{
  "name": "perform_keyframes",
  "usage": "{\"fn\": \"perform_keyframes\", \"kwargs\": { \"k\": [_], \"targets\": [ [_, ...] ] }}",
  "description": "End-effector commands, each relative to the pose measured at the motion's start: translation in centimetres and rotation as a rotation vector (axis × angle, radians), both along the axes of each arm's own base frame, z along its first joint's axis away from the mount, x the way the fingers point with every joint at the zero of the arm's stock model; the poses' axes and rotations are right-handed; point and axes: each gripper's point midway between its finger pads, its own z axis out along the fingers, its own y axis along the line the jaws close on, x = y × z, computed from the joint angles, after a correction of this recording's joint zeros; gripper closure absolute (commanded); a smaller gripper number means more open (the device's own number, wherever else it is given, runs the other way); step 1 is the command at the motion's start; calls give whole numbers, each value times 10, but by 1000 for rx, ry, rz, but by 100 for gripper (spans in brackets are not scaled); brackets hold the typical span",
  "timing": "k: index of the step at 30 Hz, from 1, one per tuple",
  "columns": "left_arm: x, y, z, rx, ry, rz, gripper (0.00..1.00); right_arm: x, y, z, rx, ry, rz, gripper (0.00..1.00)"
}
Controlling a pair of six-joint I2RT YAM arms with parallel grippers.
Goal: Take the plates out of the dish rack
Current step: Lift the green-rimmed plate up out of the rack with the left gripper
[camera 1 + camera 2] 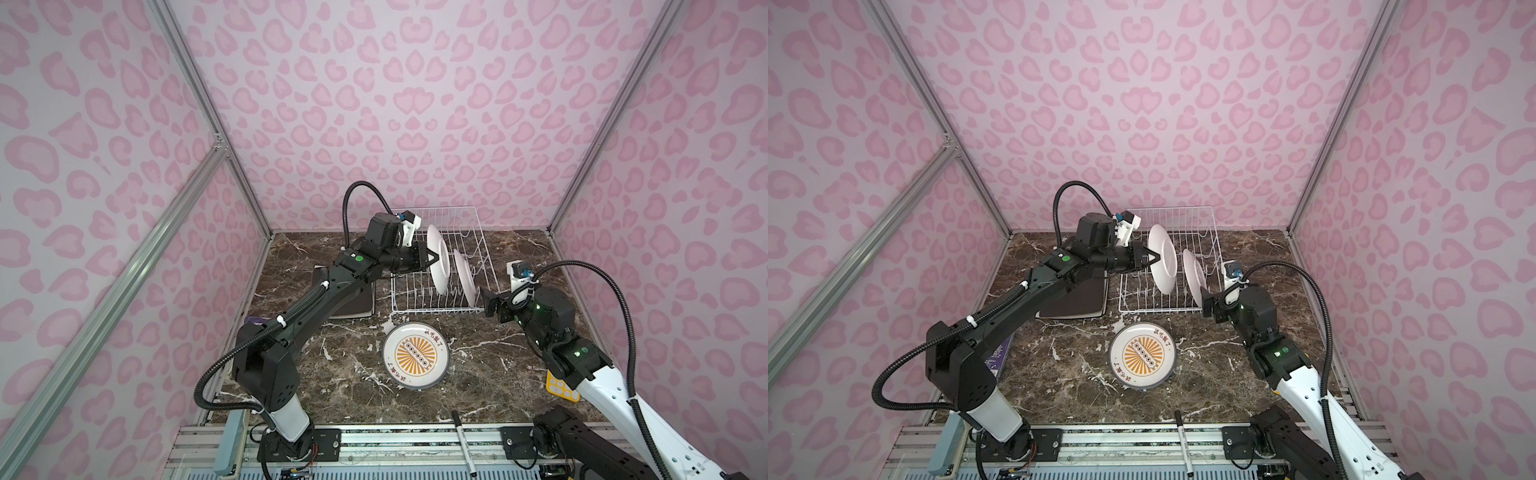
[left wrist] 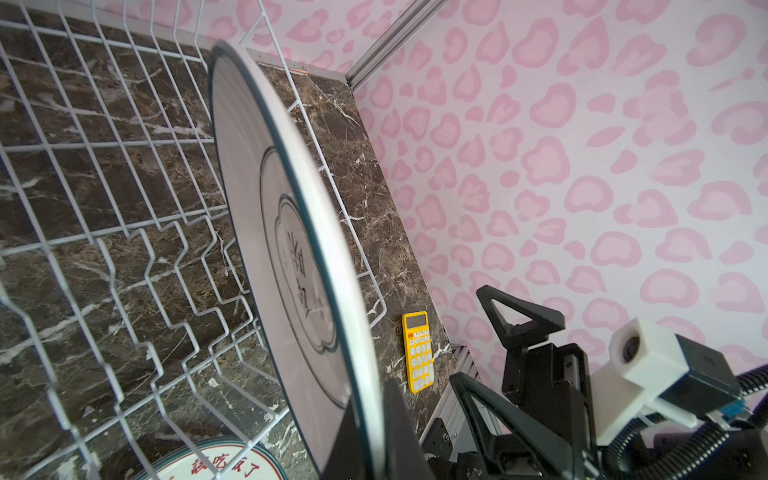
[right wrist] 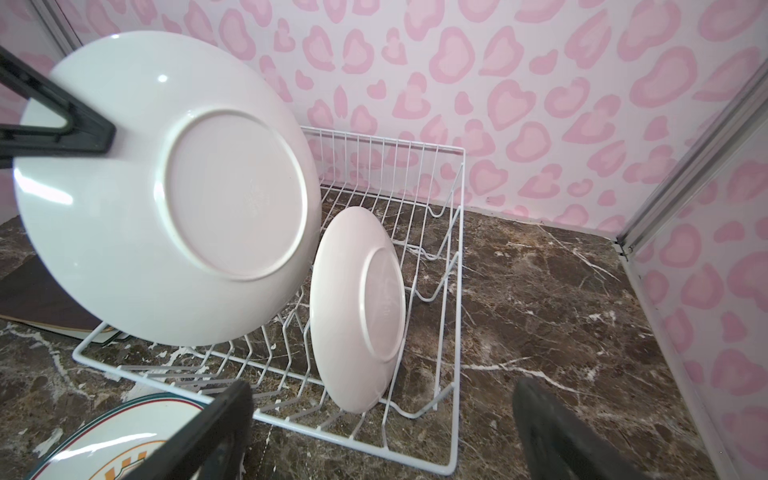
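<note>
The white wire dish rack [image 1: 436, 309] [image 1: 1158, 309] stands at the back of the marble table. My left gripper [image 1: 434, 257] [image 2: 372, 415] is shut on the rim of a round white plate [image 1: 439, 259] [image 3: 166, 187], held upright just above the rack's left part. A second white plate [image 1: 464, 276] [image 3: 357, 307] stands on edge in the rack. My right gripper [image 1: 484, 301] [image 3: 382, 390] is open by the rack's front right corner, close to that plate and apart from it. An orange sunburst plate [image 1: 417, 356] lies flat in front of the rack. A dark notebook lies left of it.
A yellow calculator [image 1: 561, 388] [image 2: 419, 351] lies under my right arm near the right wall. A black marker [image 1: 463, 440] rests on the front rail. A purple object [image 1: 1000, 353] sits at the table's left edge. Pink patterned walls close three sides.
</note>
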Motion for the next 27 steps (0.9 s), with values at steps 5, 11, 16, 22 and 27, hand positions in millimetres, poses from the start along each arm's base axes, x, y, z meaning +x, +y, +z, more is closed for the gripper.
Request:
{"fn": "perform_keyframes", "kwargs": {
  "k": [5, 11, 16, 22, 27],
  "targets": [
    [-5, 12, 24, 63, -214, -48, 96, 2, -1, 17, 87, -19, -22, 1],
    [-19, 26, 42, 143, -409, -109, 96, 8, 2, 19, 173, 14, -29, 1],
    [-29, 41, 49, 224, -582, -118, 96, 17, 10, 21, 267, 80, -8, 1],
    [-41, 50, 43, 312, -725, -147, 97, 26, 24, 28, 361, 163, 24, 1],
    [-44, 51, 21, 443, -795, -156, 96, 32, 35, 34, 419, 196, 54, 1]
  ]
}}
